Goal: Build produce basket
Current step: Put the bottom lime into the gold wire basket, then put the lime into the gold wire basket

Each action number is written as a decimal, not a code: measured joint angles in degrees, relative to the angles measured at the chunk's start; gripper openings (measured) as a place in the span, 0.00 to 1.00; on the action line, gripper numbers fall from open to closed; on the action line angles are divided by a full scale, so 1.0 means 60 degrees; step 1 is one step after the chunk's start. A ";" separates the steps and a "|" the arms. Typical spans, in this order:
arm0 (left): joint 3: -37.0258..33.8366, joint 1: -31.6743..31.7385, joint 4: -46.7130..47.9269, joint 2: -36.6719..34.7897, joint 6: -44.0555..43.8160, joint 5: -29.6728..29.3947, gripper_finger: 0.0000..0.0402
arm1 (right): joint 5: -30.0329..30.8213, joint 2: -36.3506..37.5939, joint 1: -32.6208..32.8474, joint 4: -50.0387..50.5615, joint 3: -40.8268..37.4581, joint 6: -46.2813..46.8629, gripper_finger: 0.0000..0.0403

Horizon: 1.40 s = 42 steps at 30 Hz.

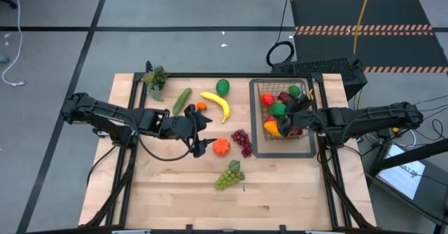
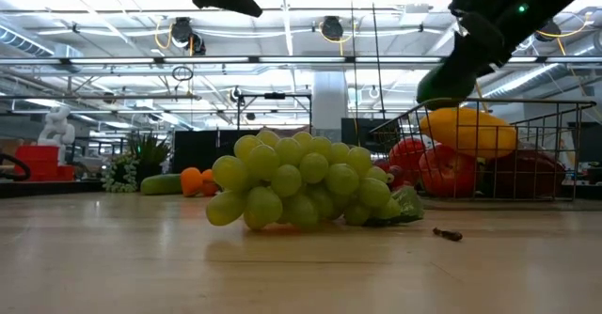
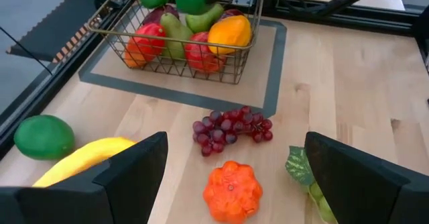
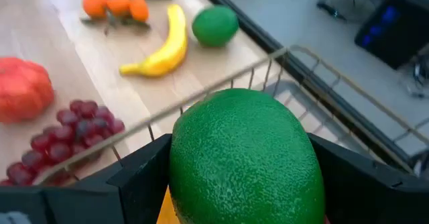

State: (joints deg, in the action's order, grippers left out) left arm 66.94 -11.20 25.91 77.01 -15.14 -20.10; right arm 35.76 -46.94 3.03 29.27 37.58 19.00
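One green fruit (image 4: pixel 244 160) in right gripper (image 4: pixel 244 177), above basket (image 4: pixel 295 56)

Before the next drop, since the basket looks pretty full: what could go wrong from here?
1. The right gripper holds a round green fruit over the basket, already heaped with produce; once dropped, it may roll off the pile and out.
2. The left gripper, fingers open, hangs above the orange pumpkin; the purple grapes lie close, so a descent could nudge them.
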 joint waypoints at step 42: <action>0.0000 0.0269 0.0012 0.0000 0.0003 -0.0153 0.87 | -0.0685 0.0167 -0.0681 0.0996 0.0000 0.0917 0.88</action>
State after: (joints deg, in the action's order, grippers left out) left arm 66.94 -9.58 25.98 77.01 -15.12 -21.02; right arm 31.65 -45.94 -1.06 35.25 37.58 24.50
